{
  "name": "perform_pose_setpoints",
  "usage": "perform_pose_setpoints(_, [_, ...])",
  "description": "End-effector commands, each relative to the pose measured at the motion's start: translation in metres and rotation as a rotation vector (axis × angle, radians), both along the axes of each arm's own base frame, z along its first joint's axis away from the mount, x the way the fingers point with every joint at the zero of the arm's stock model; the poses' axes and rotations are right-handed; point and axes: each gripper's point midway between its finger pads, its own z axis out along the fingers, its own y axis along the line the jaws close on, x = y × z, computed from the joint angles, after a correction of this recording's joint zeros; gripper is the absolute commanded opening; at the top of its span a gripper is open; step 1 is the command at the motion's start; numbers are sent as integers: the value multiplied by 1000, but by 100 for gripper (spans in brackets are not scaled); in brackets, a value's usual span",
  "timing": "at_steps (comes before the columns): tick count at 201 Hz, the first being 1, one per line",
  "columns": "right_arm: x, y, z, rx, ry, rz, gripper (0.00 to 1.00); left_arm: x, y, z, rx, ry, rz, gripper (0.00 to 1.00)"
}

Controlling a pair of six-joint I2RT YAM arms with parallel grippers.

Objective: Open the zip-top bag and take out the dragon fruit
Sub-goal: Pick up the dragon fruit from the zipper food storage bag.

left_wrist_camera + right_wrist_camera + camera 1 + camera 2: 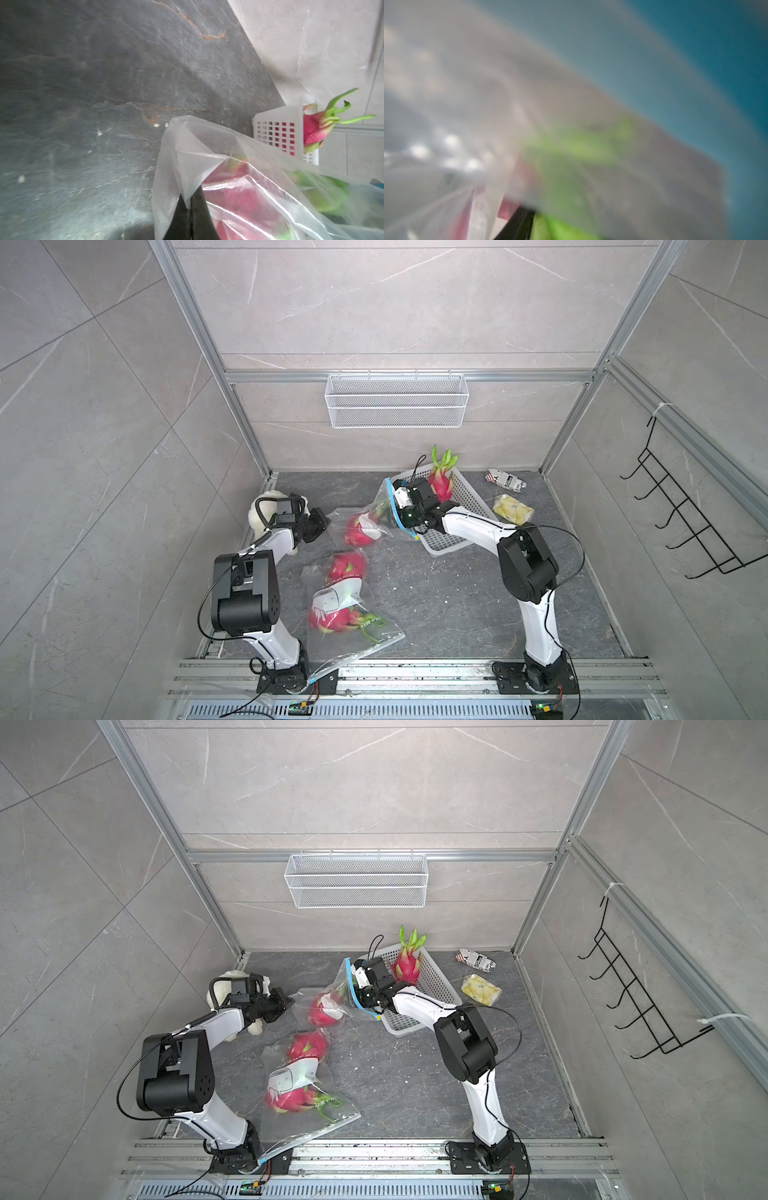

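top views, both: left gripper (322, 523) at the closed corner of a clear zip-top bag (365, 514). one dragon fruit (360, 531) lies inside it. bag mouth sits just beside a white basket (465, 497). right gripper (388, 509) is inside the blue-zipped mouth; finger state cannot be told here. second dragon fruit (440, 485) stands upright in the basket. second bag (353, 630) lies flat, holding a third dragon fruit (347, 566) and a fourth dragon fruit (332, 618).

left wrist: only here is the pinch plain, with left fingers (200, 214) clenched on a fold of the bag's film.

right wrist: blur only. green spikes (571, 149), blue zip band (737, 62), one black finger (517, 224); spread unreadable.

surface: dark slate table (436, 593), white flecks.

room: grey marble tile walls (374, 302), mesh shelf (397, 406), hook rack (681, 510), plush toy (255, 516), printed wrap (505, 480), yellow packet (513, 509).
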Motion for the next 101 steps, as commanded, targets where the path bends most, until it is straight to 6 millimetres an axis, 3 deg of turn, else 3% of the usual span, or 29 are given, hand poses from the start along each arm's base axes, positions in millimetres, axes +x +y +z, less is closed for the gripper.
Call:
perform_pose_setpoints(1, [-6, -3, 3, 1, 10, 10, 49, -3, 15, 7, 9, -8, 70, 0])
perform_pose_setpoints(20, [-3, 10, 6, 62, 16, 30, 50, 2, 3, 3, -49, 12, 23, 0])
perform_pose_setpoints(56, [-2, 35, 19, 137, -1, 78, 64, 9, -20, 4, -120, 9, -52, 0])
perform_pose_setpoints(101, [6, 49, 6, 177, 42, 56, 67, 10, -48, 1, -122, 18, -143, 0])
